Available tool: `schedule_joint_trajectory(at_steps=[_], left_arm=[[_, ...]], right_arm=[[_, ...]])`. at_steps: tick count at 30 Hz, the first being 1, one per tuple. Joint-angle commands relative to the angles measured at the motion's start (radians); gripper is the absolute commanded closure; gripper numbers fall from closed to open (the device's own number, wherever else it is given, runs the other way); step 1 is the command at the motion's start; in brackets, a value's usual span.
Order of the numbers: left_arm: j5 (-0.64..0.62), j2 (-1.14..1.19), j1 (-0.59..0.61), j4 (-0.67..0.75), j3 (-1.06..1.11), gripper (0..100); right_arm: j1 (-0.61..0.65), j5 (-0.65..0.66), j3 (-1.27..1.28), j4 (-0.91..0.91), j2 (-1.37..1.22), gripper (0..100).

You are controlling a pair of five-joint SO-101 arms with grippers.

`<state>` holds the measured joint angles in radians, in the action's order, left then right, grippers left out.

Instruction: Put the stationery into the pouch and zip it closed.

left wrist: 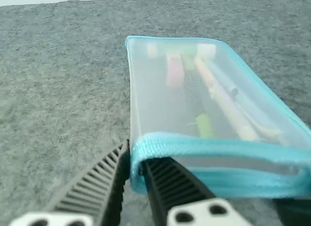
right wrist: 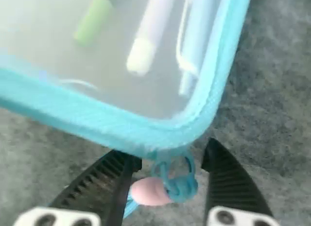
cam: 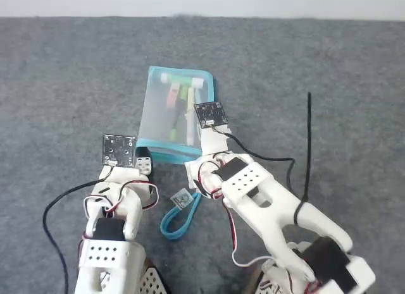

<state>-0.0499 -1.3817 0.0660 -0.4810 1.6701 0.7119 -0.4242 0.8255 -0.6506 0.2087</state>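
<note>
All of the desk [cam: 63, 85] is covered in grey, carpet-like felt, with a pale wall strip [cam: 202, 2] behind it. The see-through, teal-edged pouch [cam: 174, 114] rests its far end on the felt, its near edge held up, with the stationery [cam: 172, 97] inside; the left jaws are clamped on one near corner, the right jaws stand apart around the pink zip pull [right wrist: 148, 192] at the other. A teal strap loop [cam: 192, 218] lies on the felt near the pouch.

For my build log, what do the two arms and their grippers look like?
Both the left arm and right arm are white plastic shells with perforated panels, red and white wires and black cables. The left gripper and right gripper have black ribbed fingers on white bases.
</note>
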Motion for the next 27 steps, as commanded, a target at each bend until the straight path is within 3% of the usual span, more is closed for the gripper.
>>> schedule_joint_trajectory(at_steps=[1,3,5,8,12,18,23,27], left_arm=[[-0.018,-0.015,0.008,0.043,-0.056,99],[-0.018,-0.015,0.008,0.043,-0.056,99],[-0.018,-0.015,0.008,0.043,-0.054,99],[-0.018,-0.015,0.008,0.043,-0.054,99],[-0.018,-0.015,0.008,0.046,-0.058,99],[-0.018,-0.015,0.008,0.046,-0.062,93],[-0.008,-0.015,0.008,0.048,-0.073,86],[0.089,-0.015,0.006,0.048,-0.076,86]], right_arm=[[-0.005,-0.002,-0.005,0.024,-0.016,87.8],[-0.028,0.058,-0.005,0.021,-0.015,94.2],[-0.085,0.218,-0.005,0.002,0.005,99.8],[-0.162,0.446,-0.015,-0.062,0.085,99.3],[-0.174,0.516,-0.095,-0.226,0.254,99.3],[-0.068,0.647,-0.121,-0.364,0.473,99.3],[-0.019,0.701,-0.104,-0.404,0.509,99.3],[0.028,0.787,-0.060,-0.407,0.512,99.3]])
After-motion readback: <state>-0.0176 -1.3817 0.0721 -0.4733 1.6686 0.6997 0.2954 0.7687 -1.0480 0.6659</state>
